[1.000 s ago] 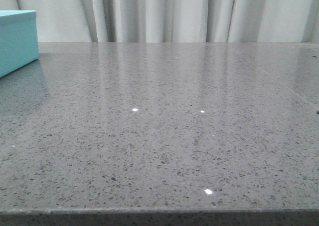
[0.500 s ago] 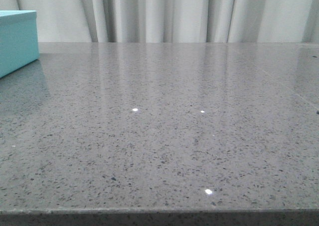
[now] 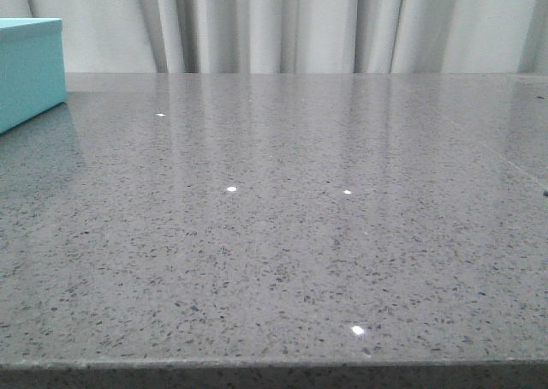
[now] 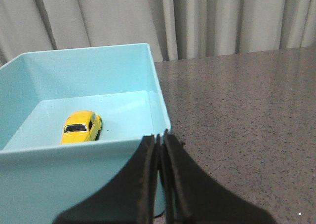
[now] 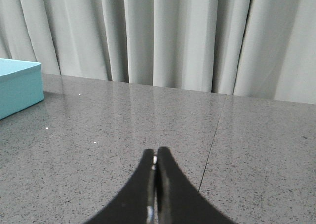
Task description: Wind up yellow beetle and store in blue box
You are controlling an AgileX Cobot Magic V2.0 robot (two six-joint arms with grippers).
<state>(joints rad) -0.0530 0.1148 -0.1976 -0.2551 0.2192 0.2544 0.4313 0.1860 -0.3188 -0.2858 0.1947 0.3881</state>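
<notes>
Yellow beetle [image 4: 82, 127] inside blue box [image 4: 156, 95], grey table [image 3: 291, 235], curtain [image 5: 168, 36] behind.

Ahead of me I see a grey speckled table [image 3: 282, 235] stretching back to pale pleated curtains [image 3: 282, 20]. The polished stone carries soft reflections of the curtain folds and a few bright pinpoint glints. At the far left edge, a corner of the blue box [image 3: 30, 68] stands on the table, cut off by the frame.
</notes>
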